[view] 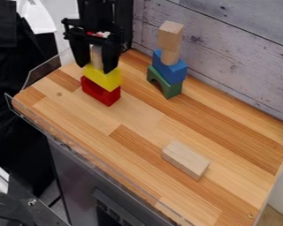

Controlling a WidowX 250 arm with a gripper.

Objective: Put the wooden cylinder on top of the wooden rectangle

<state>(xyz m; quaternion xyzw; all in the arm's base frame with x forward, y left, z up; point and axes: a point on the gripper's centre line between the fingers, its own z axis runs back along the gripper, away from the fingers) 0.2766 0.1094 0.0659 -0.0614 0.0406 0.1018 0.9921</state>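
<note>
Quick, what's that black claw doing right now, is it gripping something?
Gripper: at the wooden cylinder above the yellow block; it is open.

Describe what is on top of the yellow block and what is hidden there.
Directly above the yellow block is an upright pale wooden piece, at the gripper. The gripper covers its upper end, so its full height and shape cannot be seen.
</note>
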